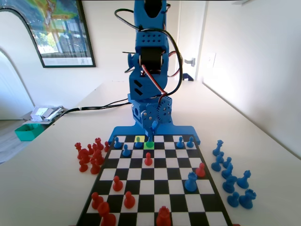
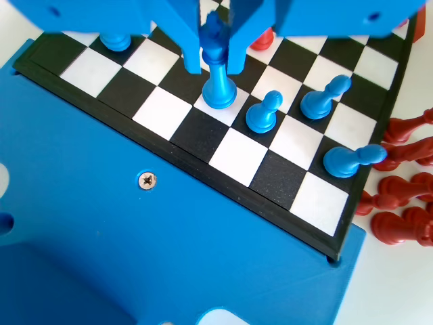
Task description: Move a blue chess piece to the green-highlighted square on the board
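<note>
The blue chess piece (image 2: pixel 220 84), tall and slender with a pointed top, stands upright on the board (image 2: pixel 237 156) in the second row from the arm's end. My gripper (image 2: pixel 215 68) hangs straight over it, its two jaws pressed against either side of the piece's thin upper part. In the fixed view the gripper (image 1: pixel 152 128) sits low at the board's far end, and the piece (image 1: pixel 150 140) rests on the green-highlighted square (image 1: pixel 149 145). A yellow-green square (image 1: pixel 139 139) lies just behind and left of it.
Blue pawns (image 2: pixel 264 112) (image 2: pixel 325 98) (image 2: pixel 352 161) stand close to the right of the piece in the wrist view. A red pawn (image 1: pixel 148 159) is one square nearer the camera. Red pieces (image 1: pixel 89 155) lie left of the board, blue pieces (image 1: pixel 233 179) right.
</note>
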`<state>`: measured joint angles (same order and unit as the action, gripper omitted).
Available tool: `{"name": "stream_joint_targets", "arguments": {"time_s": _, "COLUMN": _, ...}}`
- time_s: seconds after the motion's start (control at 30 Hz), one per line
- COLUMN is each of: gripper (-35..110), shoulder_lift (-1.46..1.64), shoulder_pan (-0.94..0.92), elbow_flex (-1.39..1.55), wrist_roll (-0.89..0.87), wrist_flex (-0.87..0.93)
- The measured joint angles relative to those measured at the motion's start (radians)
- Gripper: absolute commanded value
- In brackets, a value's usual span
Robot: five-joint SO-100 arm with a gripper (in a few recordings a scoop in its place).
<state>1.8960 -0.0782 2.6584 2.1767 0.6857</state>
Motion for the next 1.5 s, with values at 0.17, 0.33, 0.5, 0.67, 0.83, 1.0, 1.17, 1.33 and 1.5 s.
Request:
{"name": "stream_joint_targets", "arguments": {"time_s": 0.17, "gripper": 9, "shoulder_lift": 0.000, "shoulder_pan": -0.005, "elbow_flex": 0.017, "wrist_roll": 0.000, "wrist_flex": -0.011}}
{"name": "stream_joint_targets", "arguments": {"time_s": 0.33, "gripper": 11, "shoulder_lift": 0.000, "shoulder_pan": -0.006, "elbow_flex": 0.017, "wrist_roll": 0.000, "wrist_flex": -0.029}}
{"name": "stream_joint_targets", "arguments": {"time_s": 0.5, "gripper": 15, "shoulder_lift": 0.000, "shoulder_pan": -0.017, "elbow_flex": 0.017, "wrist_roll": -0.009, "wrist_flex": -0.037}}
{"name": "stream_joint_targets", "arguments": {"time_s": 0.67, "gripper": 15, "shoulder_lift": 0.000, "shoulder_pan": -0.031, "elbow_flex": -0.017, "wrist_roll": -0.009, "wrist_flex": -0.012}}
{"name": "stream_joint_targets", "arguments": {"time_s": 0.83, "gripper": 15, "shoulder_lift": 0.000, "shoulder_pan": -0.032, "elbow_flex": -0.077, "wrist_roll": -0.037, "wrist_flex": 0.052}}
{"name": "stream_joint_targets", "arguments": {"time_s": 1.0, "gripper": 14, "shoulder_lift": 0.000, "shoulder_pan": -0.018, "elbow_flex": -0.155, "wrist_roll": -0.072, "wrist_flex": 0.124}}
{"name": "stream_joint_targets", "arguments": {"time_s": 1.17, "gripper": 9, "shoulder_lift": 0.000, "shoulder_pan": -0.011, "elbow_flex": -0.241, "wrist_roll": -0.103, "wrist_flex": 0.206}}
{"name": "stream_joint_targets", "arguments": {"time_s": 1.33, "gripper": 2, "shoulder_lift": 0.000, "shoulder_pan": -0.012, "elbow_flex": -0.348, "wrist_roll": -0.149, "wrist_flex": 0.321}}
{"name": "stream_joint_targets", "arguments": {"time_s": 1.5, "gripper": 1, "shoulder_lift": 0.000, "shoulder_pan": 0.006, "elbow_flex": -0.428, "wrist_roll": -0.201, "wrist_flex": 0.394}}
